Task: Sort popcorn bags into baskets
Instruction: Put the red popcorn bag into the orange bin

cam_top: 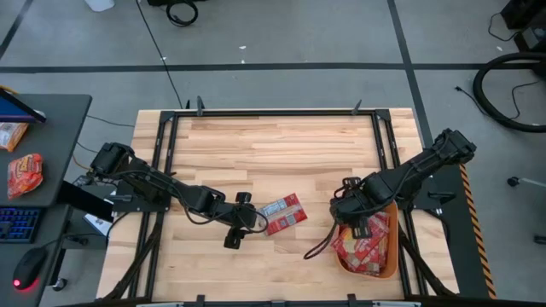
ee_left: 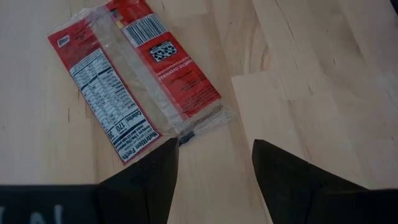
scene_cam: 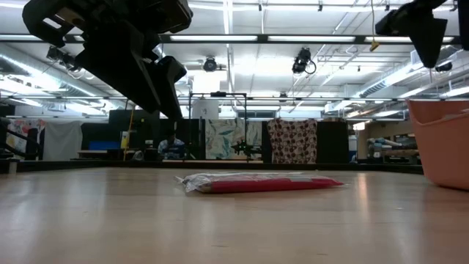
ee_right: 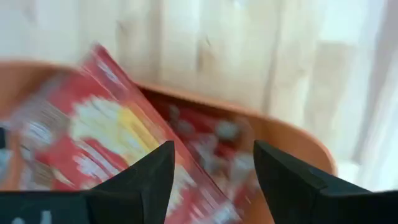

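One red-and-white popcorn bag (cam_top: 283, 213) lies flat on the wooden table, printed back side up in the left wrist view (ee_left: 134, 78) and seen edge-on in the low view (scene_cam: 260, 182). My left gripper (cam_top: 249, 218) (ee_left: 214, 146) hovers open just left of it, above the table. The orange basket (cam_top: 390, 266) (scene_cam: 443, 147) stands at the table's near right and holds several bags (cam_top: 365, 243). My right gripper (cam_top: 345, 213) (ee_right: 212, 146) is open over the basket's left part, above a tilted bag (ee_right: 112, 130) inside it.
Black frame rails (cam_top: 166, 162) run along the table's left, right and far sides. Bare wood (cam_top: 273, 149) fills the far half. A side desk at the left carries a keyboard, a mouse and spare packets (cam_top: 24, 173). A dark cable (cam_top: 320, 247) trails beside the basket.
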